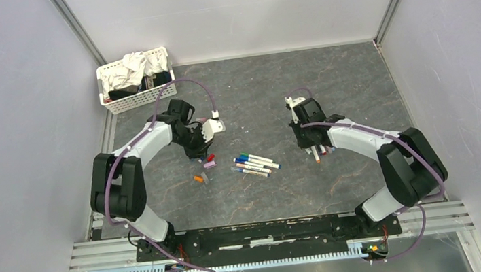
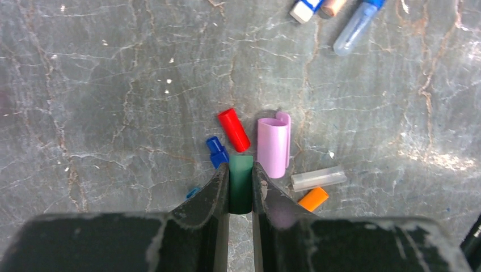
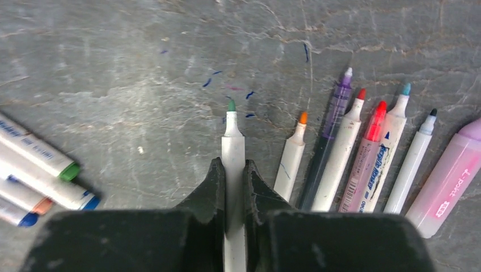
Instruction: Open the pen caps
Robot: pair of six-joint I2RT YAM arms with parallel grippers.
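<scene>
My left gripper (image 2: 241, 168) is shut on a dark green pen cap (image 2: 241, 182), low over the table. Loose pen caps lie just ahead of it: red (image 2: 234, 130), blue (image 2: 216, 152), a wide pink one (image 2: 273, 146), a clear one (image 2: 318, 178) and orange (image 2: 313, 199). My right gripper (image 3: 233, 165) is shut on an uncapped white pen (image 3: 233, 141) with a green tip, held close over the table. In the top view the left gripper (image 1: 200, 154) and right gripper (image 1: 314, 147) stand well apart.
Several uncapped pens (image 3: 346, 153) lie in a row right of the held pen. Capped pens (image 1: 255, 164) lie between the arms, their ends also at the left wrist view's top edge. A white basket (image 1: 126, 102) holding crumpled cloth stands at the back left.
</scene>
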